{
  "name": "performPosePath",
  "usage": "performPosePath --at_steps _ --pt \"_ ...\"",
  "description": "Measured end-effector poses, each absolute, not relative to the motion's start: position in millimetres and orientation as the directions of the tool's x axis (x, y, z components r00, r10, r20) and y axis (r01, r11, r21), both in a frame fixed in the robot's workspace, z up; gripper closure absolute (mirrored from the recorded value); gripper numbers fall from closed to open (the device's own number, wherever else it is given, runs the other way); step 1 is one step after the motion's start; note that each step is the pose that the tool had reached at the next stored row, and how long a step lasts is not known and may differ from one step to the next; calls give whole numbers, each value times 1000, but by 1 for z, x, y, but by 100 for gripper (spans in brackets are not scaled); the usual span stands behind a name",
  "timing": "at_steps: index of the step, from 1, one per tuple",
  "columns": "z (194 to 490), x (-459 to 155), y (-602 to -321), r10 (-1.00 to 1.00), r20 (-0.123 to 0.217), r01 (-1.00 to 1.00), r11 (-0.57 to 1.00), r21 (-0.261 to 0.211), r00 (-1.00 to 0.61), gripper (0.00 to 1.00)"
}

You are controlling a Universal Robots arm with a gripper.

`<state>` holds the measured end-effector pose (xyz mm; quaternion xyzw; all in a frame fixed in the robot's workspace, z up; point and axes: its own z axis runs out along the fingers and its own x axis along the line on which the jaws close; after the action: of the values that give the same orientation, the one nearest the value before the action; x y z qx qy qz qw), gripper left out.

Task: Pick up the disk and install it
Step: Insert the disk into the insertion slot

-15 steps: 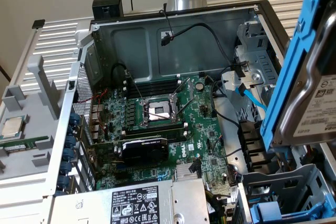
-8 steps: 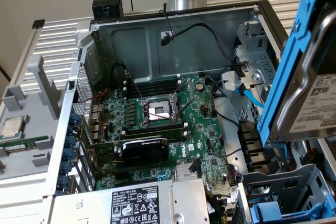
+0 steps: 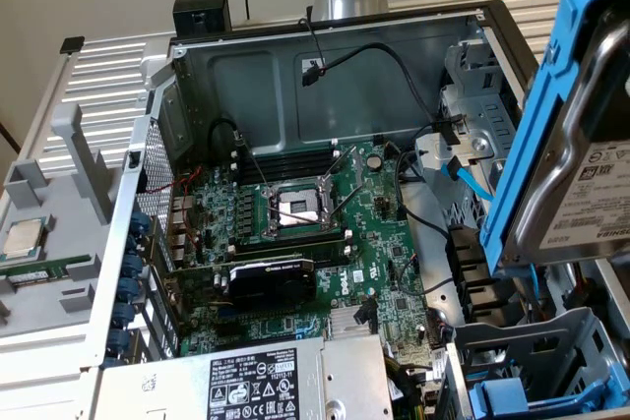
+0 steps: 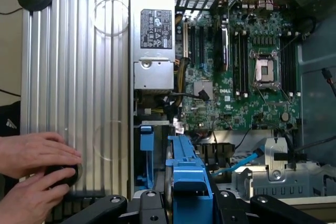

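Observation:
The disk (image 3: pixel 581 194), silver-grey with a white printed label, sits in a bright blue carrier frame (image 3: pixel 551 115). It hangs tilted on edge above the open computer case at the exterior view's right, over the drive cage (image 3: pixel 536 351). In the wrist view my gripper (image 4: pixel 188 204) is shut on the disk's blue carrier (image 4: pixel 191 179), with a black finger (image 4: pixel 149 205) pressed on each side. The drive cage (image 4: pixel 286 177) and the motherboard (image 4: pixel 247 77) lie beyond the carrier.
The case holds a motherboard (image 3: pixel 295 233) with an open processor socket (image 3: pixel 300 209), a graphics card (image 3: pixel 271 282), a power supply (image 3: pixel 256 386) and loose cables. Another blue carrier (image 4: pixel 147 148) sits in the cage. A person's hands (image 4: pixel 37 163) rest on the ribbed table beside the case. A processor chip (image 3: pixel 25 236) and memory stick (image 3: pixel 44 270) lie on a grey holder.

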<state>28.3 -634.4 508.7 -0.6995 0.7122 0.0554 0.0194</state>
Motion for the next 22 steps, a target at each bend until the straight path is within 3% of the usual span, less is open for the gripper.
performPosePath --at_steps 22 --pt "479 26 -642 -993 -119 -998 15 53 -21 63"
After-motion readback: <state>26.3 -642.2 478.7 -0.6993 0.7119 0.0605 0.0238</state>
